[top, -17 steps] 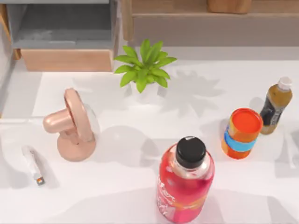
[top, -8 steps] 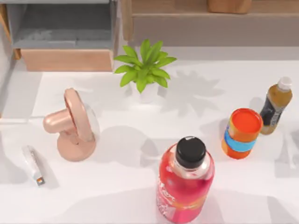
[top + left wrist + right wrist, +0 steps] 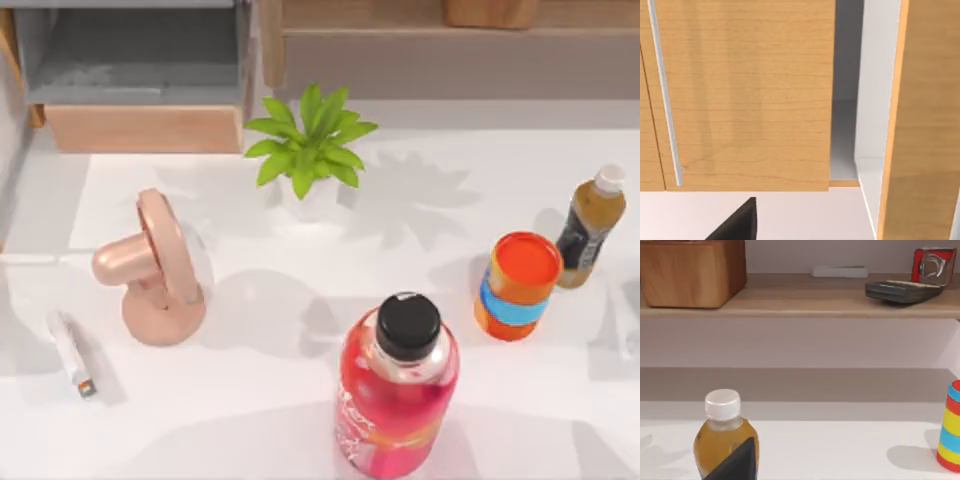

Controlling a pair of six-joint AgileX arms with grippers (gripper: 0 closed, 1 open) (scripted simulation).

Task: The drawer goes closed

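The drawer (image 3: 145, 128) stands pulled out at the table's back left in the top view, its grey inside open behind a plain light tan front panel. In the left wrist view my left gripper (image 3: 737, 225) shows as a dark tip low in the picture. It faces a wooden panel (image 3: 750, 95) with a thin silver bar (image 3: 662, 90) and a grey gap (image 3: 844, 105) beside it. In the right wrist view my right gripper (image 3: 735, 462) is a dark tip close in front of a tea bottle (image 3: 724, 437).
On the table stand a green plant (image 3: 308, 140), a pink fan (image 3: 155, 268), a small white pen (image 3: 70, 352), a tall red bottle (image 3: 398, 385), an orange can (image 3: 518, 285) and the tea bottle (image 3: 592, 225). A wooden shelf (image 3: 800, 302) carries a wooden block (image 3: 690, 272).
Only the shadow at the table's left edge has shifted. The drawer and the things on the table stand as before.
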